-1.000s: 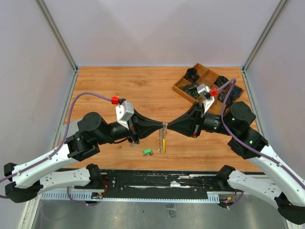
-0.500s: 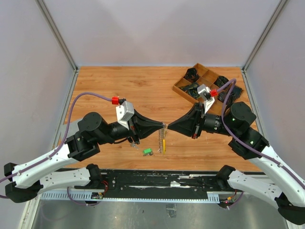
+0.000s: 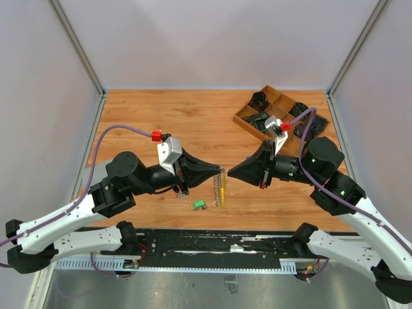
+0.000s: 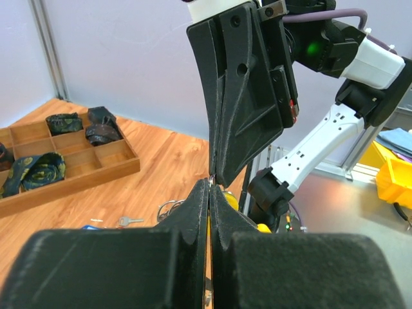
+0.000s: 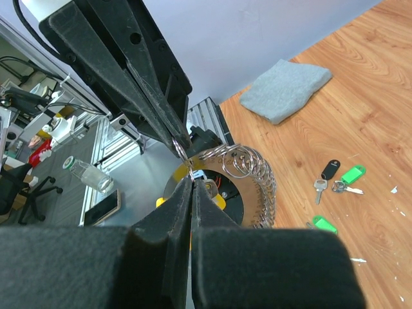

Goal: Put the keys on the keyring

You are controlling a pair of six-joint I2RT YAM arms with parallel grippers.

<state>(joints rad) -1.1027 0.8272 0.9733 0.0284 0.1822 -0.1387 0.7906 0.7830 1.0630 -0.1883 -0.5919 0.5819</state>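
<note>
The keyring hangs as a silvery coil with a yellow curved piece between the two arms, high above the wood. In the right wrist view the keyring shows as many wire loops round a disc. My left gripper is shut on one small top loop. My right gripper meets it tip to tip, shut on a thin silvery wire of that same loop. Loose keys lie on the table: a silver key, a green tag, a black tag and another green tag.
A wooden compartment tray with dark items sits at the back right. In the right wrist view a grey cloth lies on the wood. One more silver key lies on the table by the ring loops. The table's near edge borders a metal rail.
My right gripper has shut its jaws at the ring loop and moved slightly down. The left gripper and the hanging keyring have stayed in place.
</note>
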